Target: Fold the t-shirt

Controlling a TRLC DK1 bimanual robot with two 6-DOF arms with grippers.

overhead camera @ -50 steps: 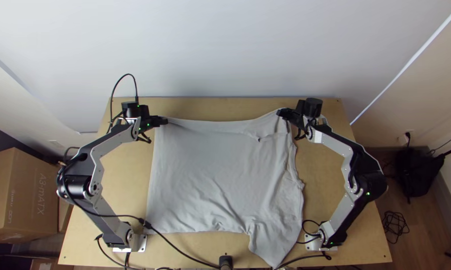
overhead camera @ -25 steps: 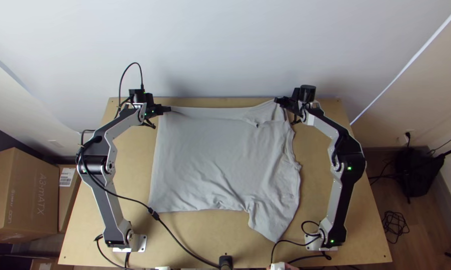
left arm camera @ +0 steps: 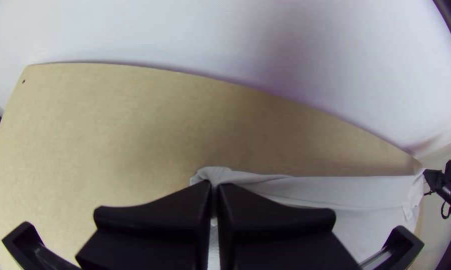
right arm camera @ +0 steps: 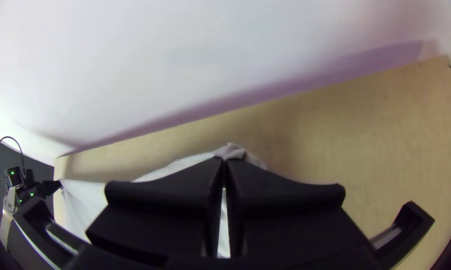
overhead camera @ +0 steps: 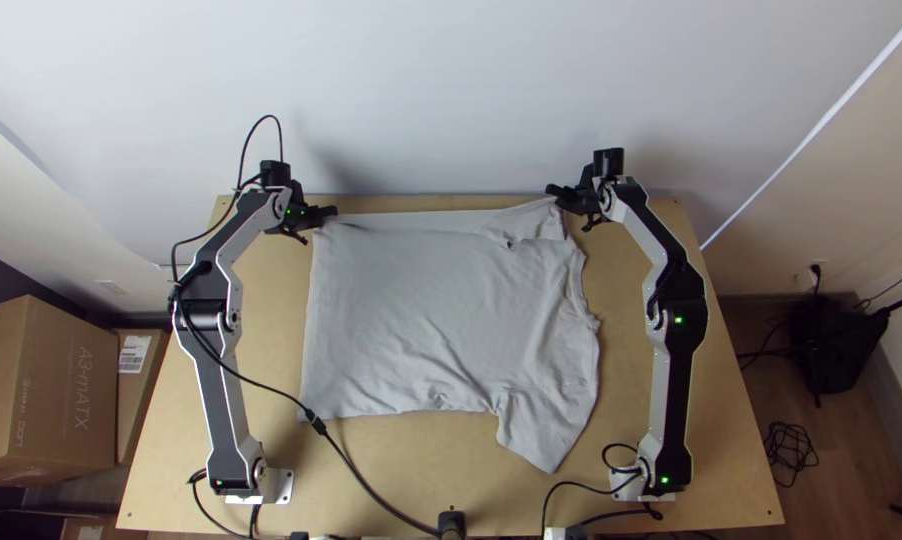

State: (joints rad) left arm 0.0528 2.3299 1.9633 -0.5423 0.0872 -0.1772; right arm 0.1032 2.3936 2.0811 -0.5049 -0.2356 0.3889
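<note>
I have two grippers on one t-shirt (overhead camera: 441, 310), which lies spread over the one wooden table (overhead camera: 516, 500), between my two arms. My left gripper (overhead camera: 331, 212) pinches one far corner between its two black fingers (left arm camera: 155, 215); my right gripper (overhead camera: 555, 192) clamps the other far corner the same way, by the table's far edge. The cloth's far edge runs nearly straight between them. One sleeve (overhead camera: 541, 440) points towards the near edge. At least two cardboard boxes (overhead camera: 71, 370) stand beyond the table's left side.
</note>
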